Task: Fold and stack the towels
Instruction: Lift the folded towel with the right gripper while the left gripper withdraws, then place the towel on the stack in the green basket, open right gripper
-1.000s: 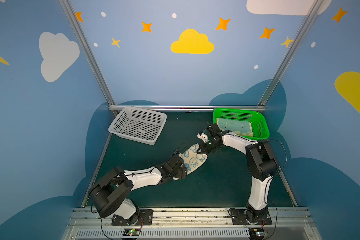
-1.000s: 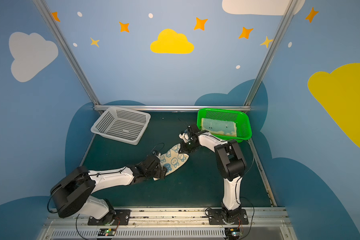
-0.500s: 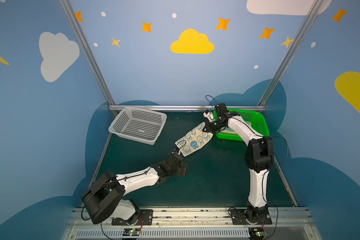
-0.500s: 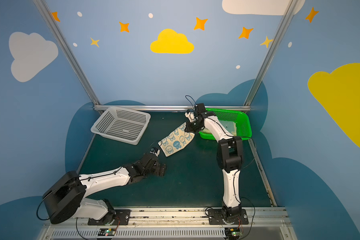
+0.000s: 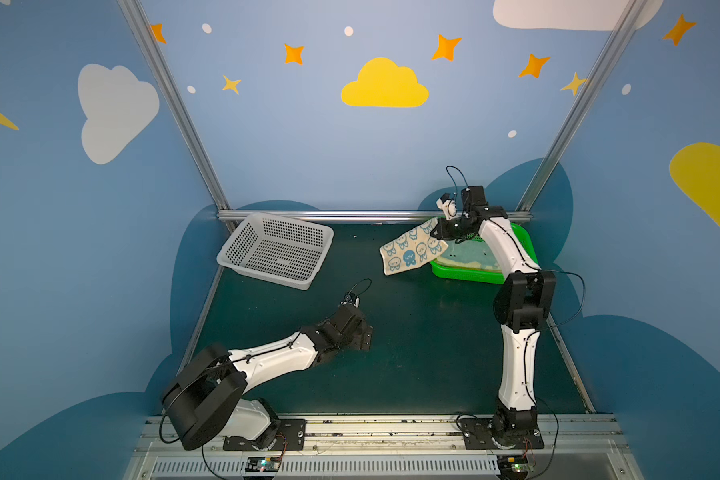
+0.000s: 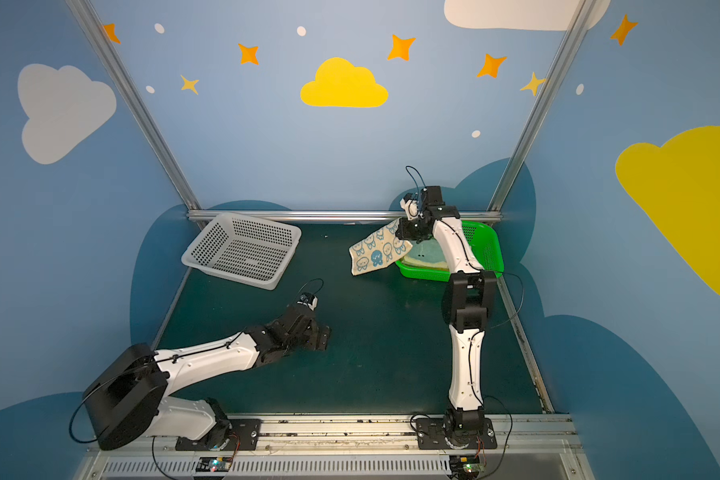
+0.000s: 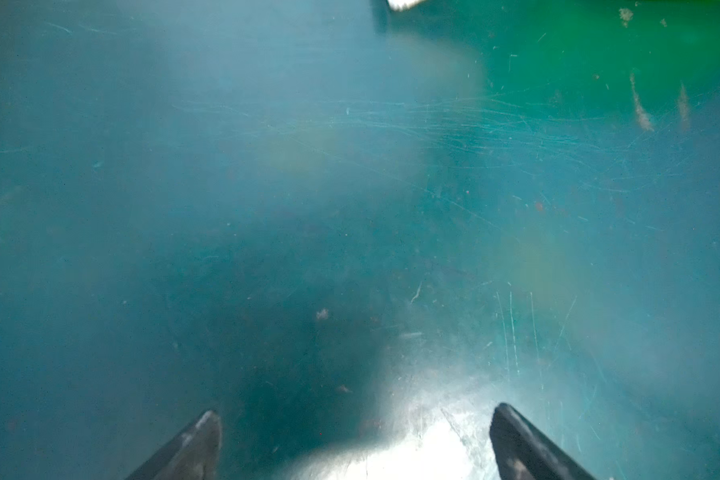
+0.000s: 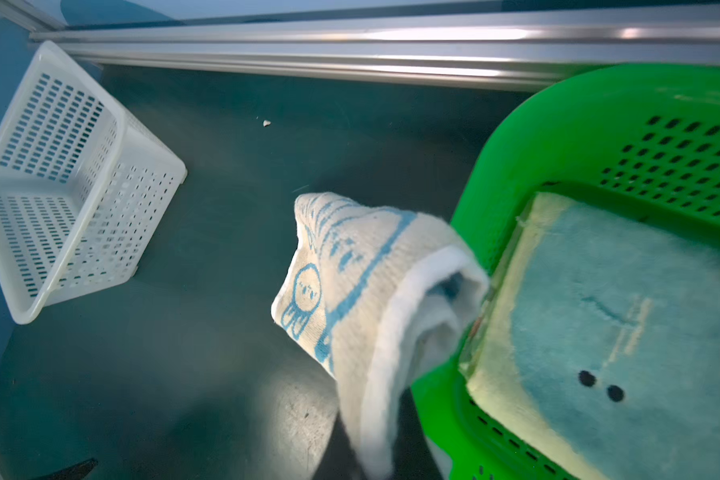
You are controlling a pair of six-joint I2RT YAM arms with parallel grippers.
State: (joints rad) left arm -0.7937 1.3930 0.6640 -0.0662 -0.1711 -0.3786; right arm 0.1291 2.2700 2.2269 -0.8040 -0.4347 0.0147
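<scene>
While parked low over the mat (image 5: 412,353), well in front of the green basket (image 5: 462,276) and off to its left, got the left gripper (image 5: 364,337) spread wide and holding nothing. Further back, seeing the right gripper (image 5: 440,232) clamped tight on a top corner of the blue-and-cream rabbit towel (image 5: 412,251), lifted and dangling right at that basket's front-left corner. Inside the basket, spotting the pale yellow towel (image 8: 624,316) with its teal middle lying flat, and well left of the basket a white basket (image 5: 267,280) sitting flat on the mat.
</scene>
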